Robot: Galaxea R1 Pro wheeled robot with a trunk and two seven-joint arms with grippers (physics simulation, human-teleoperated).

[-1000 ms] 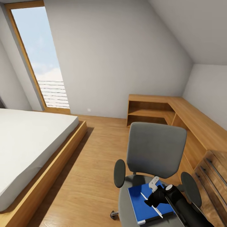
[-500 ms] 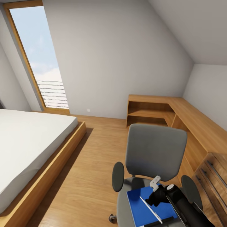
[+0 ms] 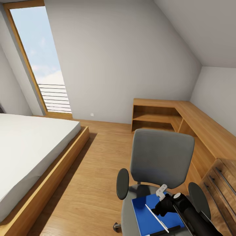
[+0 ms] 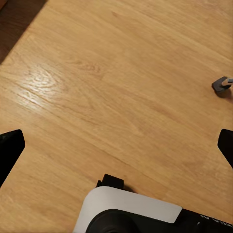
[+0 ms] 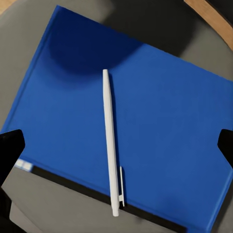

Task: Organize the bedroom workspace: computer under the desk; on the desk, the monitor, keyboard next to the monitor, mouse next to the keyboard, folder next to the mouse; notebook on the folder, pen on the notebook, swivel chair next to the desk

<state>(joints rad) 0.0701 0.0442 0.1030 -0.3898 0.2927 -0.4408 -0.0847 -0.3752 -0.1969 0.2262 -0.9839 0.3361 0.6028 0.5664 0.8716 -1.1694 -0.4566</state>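
Head view: right gripper point(image 3: 161, 193) above pen point(image 3: 156, 218), jaws spread.

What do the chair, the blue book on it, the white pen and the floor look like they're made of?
Swivel chair: matte grey backrest, likely fabric; armrest pads look like black plastic or rubber.
Blue notebook: smooth, evenly blue cover, perhaps card or plastic; it cannot be told which.
Pen: plain white with a clip, probably plastic.
Floor: wood planks or laminate, with visible grain and a soft sheen.

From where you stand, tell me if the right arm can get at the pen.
Probably yes: the right tool hovers open right above the white pen, which lies bare on the blue cover, nothing between them.
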